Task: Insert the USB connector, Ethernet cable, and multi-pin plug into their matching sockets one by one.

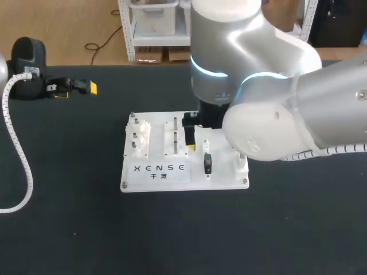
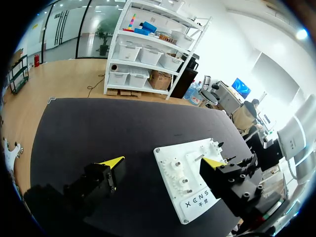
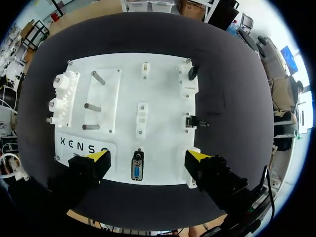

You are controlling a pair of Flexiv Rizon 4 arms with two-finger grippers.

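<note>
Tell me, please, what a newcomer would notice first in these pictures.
The big silver right arm fills the upper right of the head view, stretched over the white board in the middle of the black table. The right end effector hangs open and empty over the board, with the blue multi-pin socket in sight between its fingers. The left end effector sits open, far off at the table's left.

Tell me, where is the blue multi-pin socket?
In the right wrist view the blue multi-pin socket sits at the edge of the white board, seen between the open fingers of the right end effector.
</note>
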